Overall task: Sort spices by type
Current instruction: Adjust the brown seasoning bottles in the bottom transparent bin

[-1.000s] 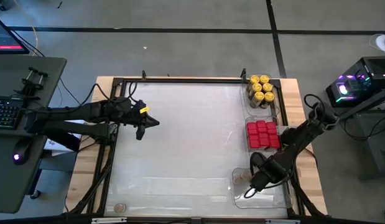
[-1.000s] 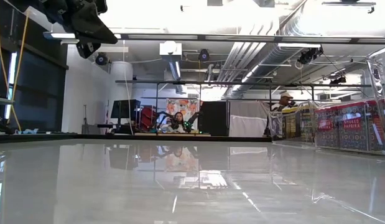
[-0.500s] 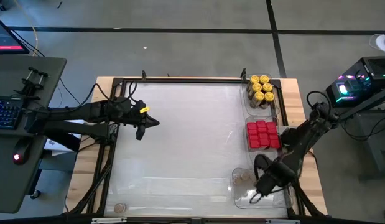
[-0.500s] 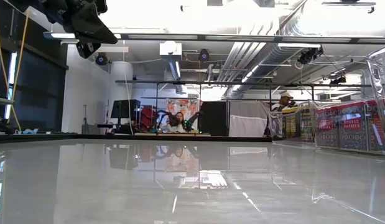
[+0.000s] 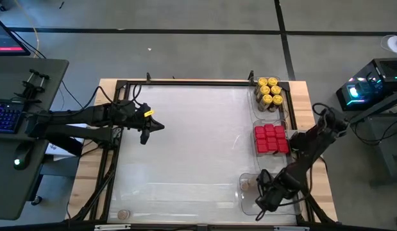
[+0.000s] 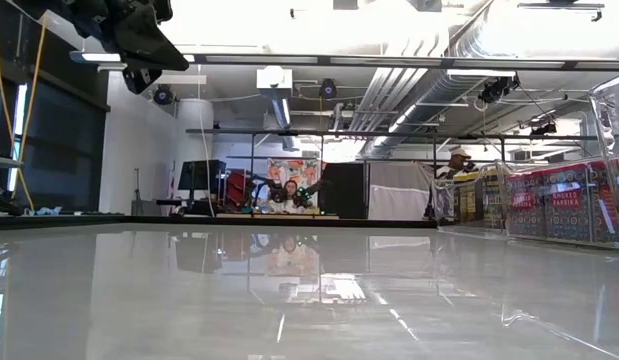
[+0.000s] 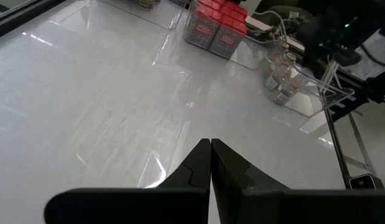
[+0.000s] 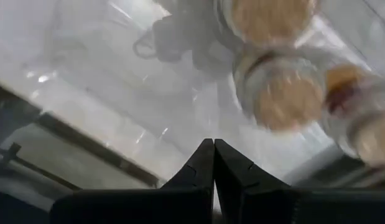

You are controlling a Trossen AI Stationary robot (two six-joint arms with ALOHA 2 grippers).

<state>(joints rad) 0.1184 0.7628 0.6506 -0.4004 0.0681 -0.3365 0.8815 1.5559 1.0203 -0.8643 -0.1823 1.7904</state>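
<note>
Over at the lower right of the high view, the right gripper [image 5: 261, 204] hangs closed and empty above the tray [image 5: 244, 204] with the tan-top jars [image 8: 290, 93]. Yellow-lid jars [image 5: 269, 91] and red tins [image 5: 270, 138] sit grouped up the right edge. Left gripper [image 5: 157, 126], also closed, waits mid-left.

Six red tins [image 5: 270, 138], six yellow-lidded jars [image 5: 269, 91]

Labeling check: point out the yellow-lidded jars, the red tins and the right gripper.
yellow-lidded jars [image 5: 269, 90], high view, on one yellow lid in the cluster.
red tins [image 5: 270, 138], high view, on the red tops, mid-block.
right gripper [image 5: 261, 204], high view, at its shut fingertips over the near tray.
</note>
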